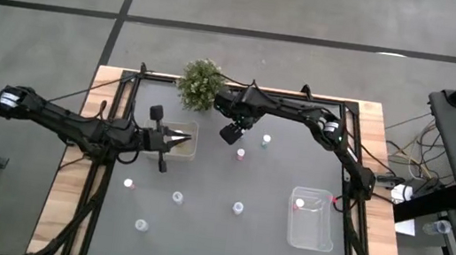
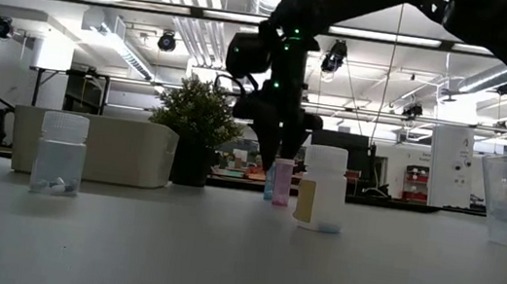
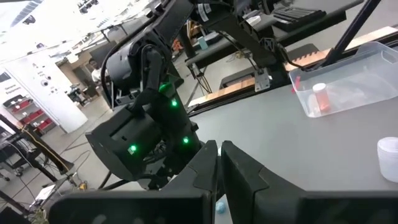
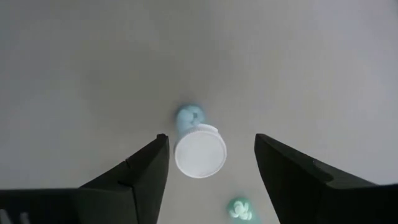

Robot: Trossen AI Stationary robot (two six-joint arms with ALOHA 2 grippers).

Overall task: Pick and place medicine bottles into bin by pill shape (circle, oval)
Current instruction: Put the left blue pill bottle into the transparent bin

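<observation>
My right gripper hangs over the far middle of the table, just right of the potted plant. Fingers spread wide, nothing held. Between them, below, a white-capped bottle stands on the grey table, blue showing at its base; fingers clear of it on both sides.

My left gripper sits over the left bin at the far left, fingers pressed together, nothing seen between them.

Other bottles: a pink one and a green-marked one near my right gripper; four loose toward the near left and centre. One bottle lies inside the right bin, near right.
</observation>
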